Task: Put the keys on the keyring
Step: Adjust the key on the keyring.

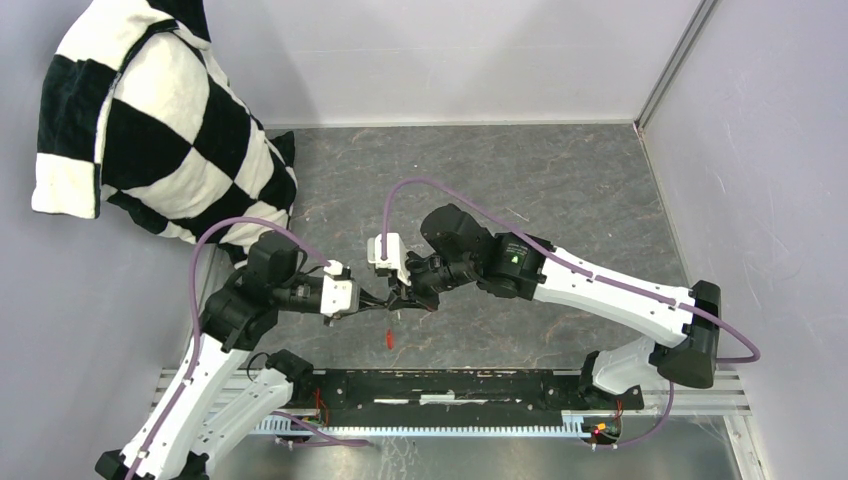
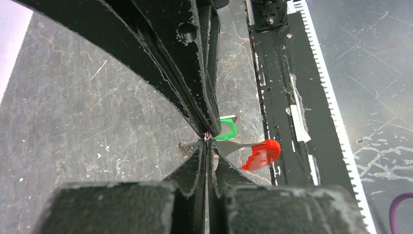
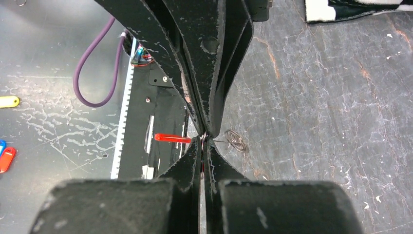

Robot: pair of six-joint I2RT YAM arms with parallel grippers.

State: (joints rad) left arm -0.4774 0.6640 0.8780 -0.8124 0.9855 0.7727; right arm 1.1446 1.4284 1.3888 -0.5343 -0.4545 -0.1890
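One keyring (image 2: 261, 154) hangs between left gripper (image 2: 206, 140), right gripper (image 3: 203, 137).

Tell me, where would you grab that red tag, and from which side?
Probably the broad free end of the red tag, pinched across its flat faces: it looks wide in the left wrist view and thin, edge-on, in the right. Come from the arm-base side, where it sticks out clear; its other end is crowded by the shut left tool and right tool.

White arms (image 1: 600, 288), purple cables (image 1: 440, 188), possibly LED (image 1: 515, 262)
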